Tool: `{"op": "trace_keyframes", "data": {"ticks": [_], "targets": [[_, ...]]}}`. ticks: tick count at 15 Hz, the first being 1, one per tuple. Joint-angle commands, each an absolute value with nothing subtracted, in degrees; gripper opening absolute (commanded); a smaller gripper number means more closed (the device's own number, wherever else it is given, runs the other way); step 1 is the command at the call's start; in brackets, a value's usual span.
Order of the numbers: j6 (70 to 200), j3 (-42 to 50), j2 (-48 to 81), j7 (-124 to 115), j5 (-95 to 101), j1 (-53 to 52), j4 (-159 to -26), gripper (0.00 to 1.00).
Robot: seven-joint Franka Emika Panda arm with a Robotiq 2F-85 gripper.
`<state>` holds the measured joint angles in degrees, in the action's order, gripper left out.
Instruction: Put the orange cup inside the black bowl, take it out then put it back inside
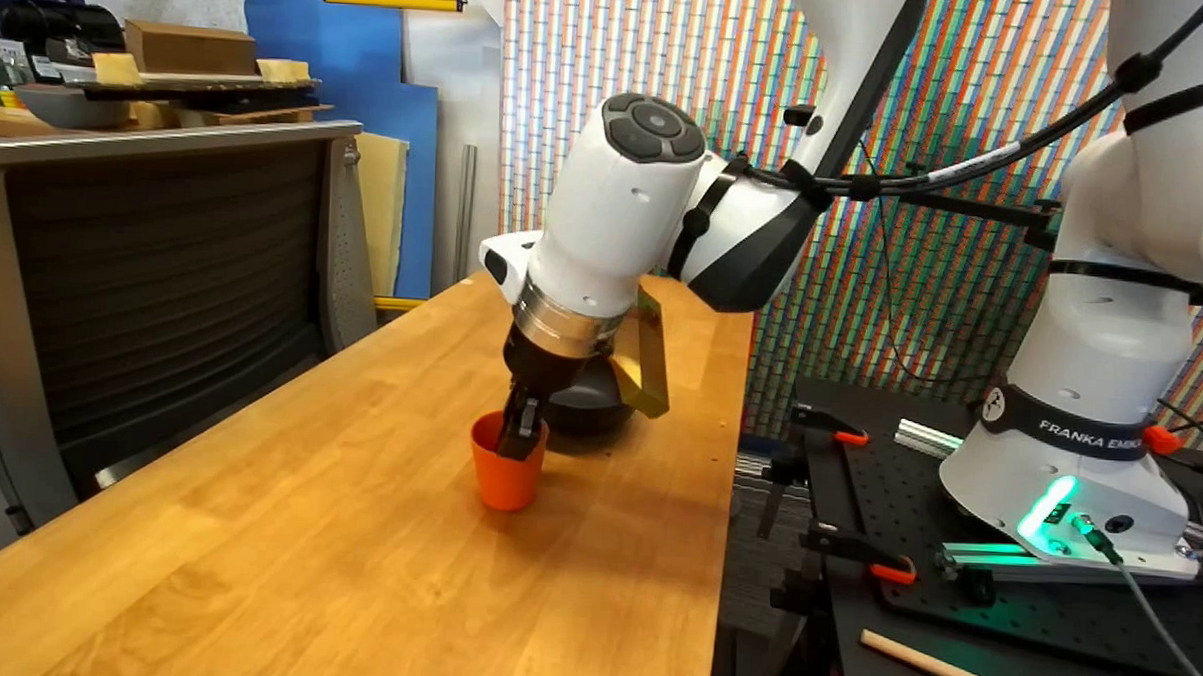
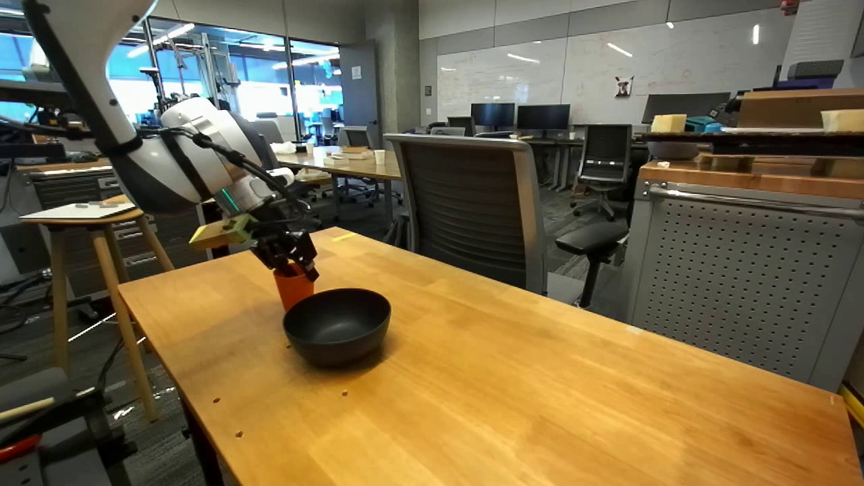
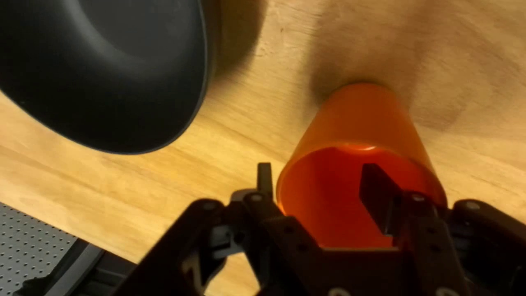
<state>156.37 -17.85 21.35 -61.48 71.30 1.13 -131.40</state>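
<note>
The orange cup (image 1: 506, 482) stands upright on the wooden table, beside the black bowl (image 1: 591, 403). In an exterior view the cup (image 2: 294, 287) is partly hidden behind the bowl (image 2: 337, 329), whose visible inside is empty. My gripper (image 1: 521, 440) is at the cup's rim, pointing down at a tilt. In the wrist view the gripper (image 3: 316, 168) is open: one finger is inside the mouth of the cup (image 3: 361, 119), the other is outside its wall, with a gap to the wall. The bowl (image 3: 123, 94) shows at the upper left there.
The wooden table (image 2: 540, 385) bears the cup and bowl. An office chair (image 2: 466, 209) stands at the table's long edge. A yellow block (image 1: 644, 355) is fixed to the wrist, above the bowl in an exterior view. A grey perforated cabinet (image 2: 749, 277) stands beyond the chair.
</note>
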Motion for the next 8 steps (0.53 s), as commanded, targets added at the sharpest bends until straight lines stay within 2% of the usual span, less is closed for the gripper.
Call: {"op": "trace_keyframes", "data": {"ticks": [1,2,3,5,6,8], "targets": [[155.4,-16.3,25.8,-65.9,75.8,-0.8,-126.9,0.28],[155.1,-16.5,25.4,-65.8,75.5,-0.7,-126.9,0.22],[154.8,-16.6,25.1,-65.4,74.7,-0.5,-127.3,0.21],[154.9,-16.9,23.7,-65.3,74.5,-0.3,-128.6,0.05],[154.9,-17.1,22.5,-65.1,74.2,-0.1,-129.4,0.00],[154.7,-17.2,19.6,-65.4,74.0,0.1,-131.1,0.00]]}}
